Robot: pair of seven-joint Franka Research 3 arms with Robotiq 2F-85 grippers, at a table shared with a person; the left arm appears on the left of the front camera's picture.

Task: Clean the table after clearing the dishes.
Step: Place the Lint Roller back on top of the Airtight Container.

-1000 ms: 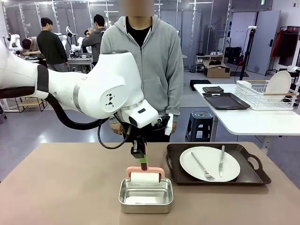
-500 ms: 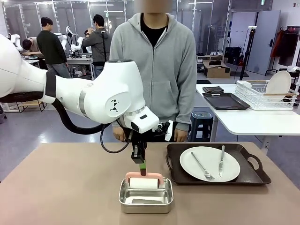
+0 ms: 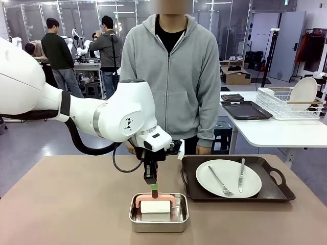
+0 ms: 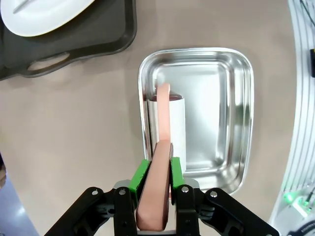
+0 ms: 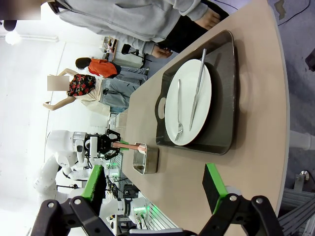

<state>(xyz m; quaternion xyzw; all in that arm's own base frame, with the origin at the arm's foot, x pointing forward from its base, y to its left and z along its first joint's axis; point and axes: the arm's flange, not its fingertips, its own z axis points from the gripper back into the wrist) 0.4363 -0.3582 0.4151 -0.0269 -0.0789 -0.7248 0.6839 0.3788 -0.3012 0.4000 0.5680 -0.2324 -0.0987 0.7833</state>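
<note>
- The table spans the front view, with a person standing at its far edge.
- A dark tray sits on its right half and carries a white plate with a fork and a knife.
- A steel pan lies near the tray, not touching it.
- In the left wrist view a white roller rests in the pan, its pink handle clamped by the left gripper.
- The right gripper has its fingers wide apart and empty, the tray well beyond them.
</note>
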